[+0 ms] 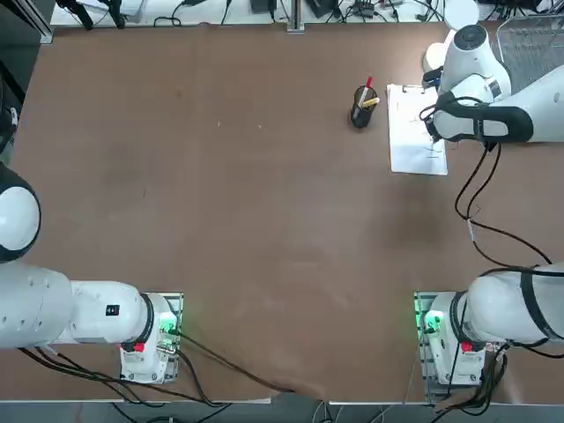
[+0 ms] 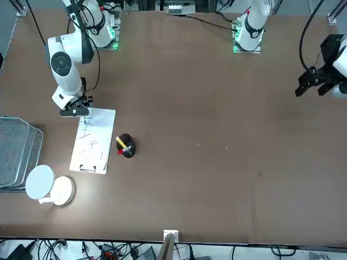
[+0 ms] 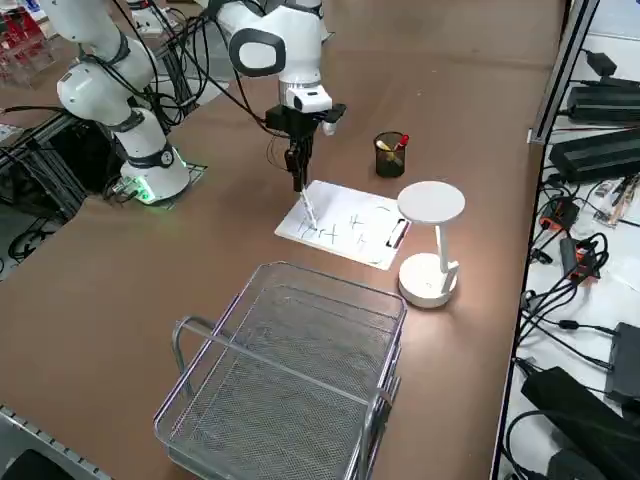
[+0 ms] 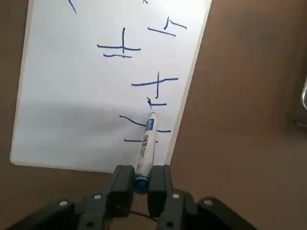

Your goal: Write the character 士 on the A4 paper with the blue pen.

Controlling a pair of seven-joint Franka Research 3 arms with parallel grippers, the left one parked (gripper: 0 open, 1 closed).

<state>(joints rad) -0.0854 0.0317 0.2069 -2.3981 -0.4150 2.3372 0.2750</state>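
The A4 paper [image 1: 412, 152] [image 2: 103, 135] [image 3: 352, 232] [image 4: 72, 96] lies at the table's far right, its clip [image 3: 397, 235] on the short edge farthest from the robot. Several blue handwritten marks are on it. My right gripper [image 4: 140, 179] [image 3: 298, 160] [image 2: 76, 111] hangs over the sheet's near end, shut on the blue pen [image 4: 146, 143] [image 3: 307, 205]. The pen points down at a slant and its tip rests on the paper among the blue strokes, close to the sheet's long edge. In the top view the arm hides the pen.
A black pen cup [image 1: 362, 110] [image 2: 126, 146] [image 3: 389, 155] holding a red-tipped and a yellow pen stands just left of the sheet. A white desk lamp [image 3: 430, 240] [image 2: 46, 184] and a wire basket [image 3: 290, 380] [image 2: 16, 151] sit beyond and right of the paper.
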